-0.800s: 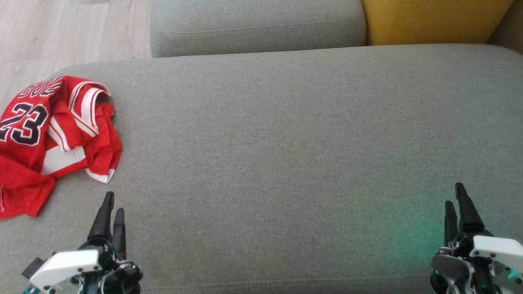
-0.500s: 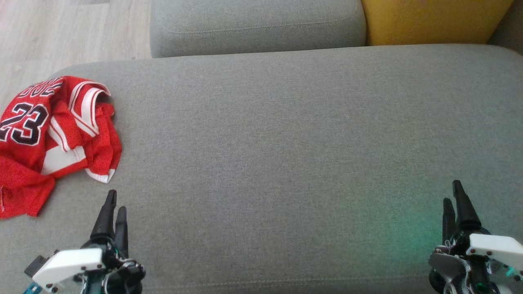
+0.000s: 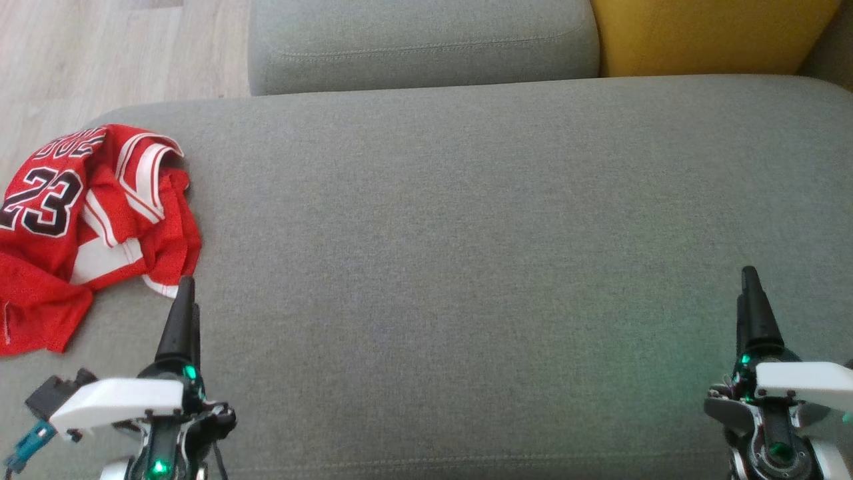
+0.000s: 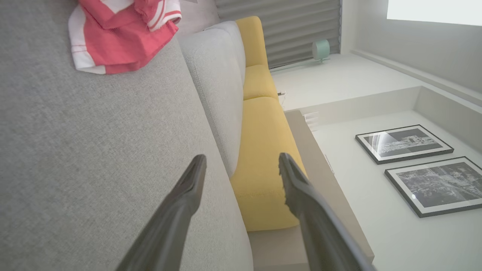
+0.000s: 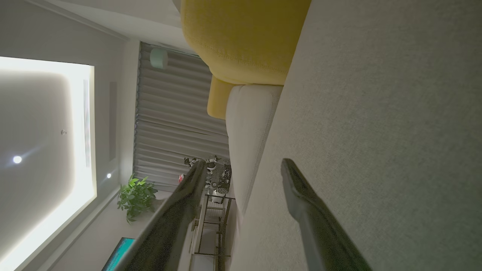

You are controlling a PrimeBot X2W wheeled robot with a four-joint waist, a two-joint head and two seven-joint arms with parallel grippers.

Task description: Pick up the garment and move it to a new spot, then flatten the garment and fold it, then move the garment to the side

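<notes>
The garment (image 3: 86,227) is a red jersey with white trim and the number 23, crumpled at the left end of the grey sofa seat (image 3: 466,233). Its hem (image 4: 120,41) sits at the top left of the left wrist view. My left gripper (image 3: 185,300) hovers just below and right of the garment's near corner, open, with nothing between its fingers (image 4: 188,195). At the lower right of the head view, far from the garment, my right gripper (image 3: 748,290) is open and empty over bare seat, fingers (image 5: 301,199) spread.
A grey back cushion (image 3: 420,40) and a yellow cushion (image 3: 706,33) line the far edge of the seat. Wooden floor (image 3: 100,53) lies beyond the seat's left end. Framed pictures (image 4: 406,145) hang on the wall behind.
Both grippers have moved forward over the seat; the left fingertips now reach the garment's near corner. The garment lies as before. The head view has shifted slightly.
</notes>
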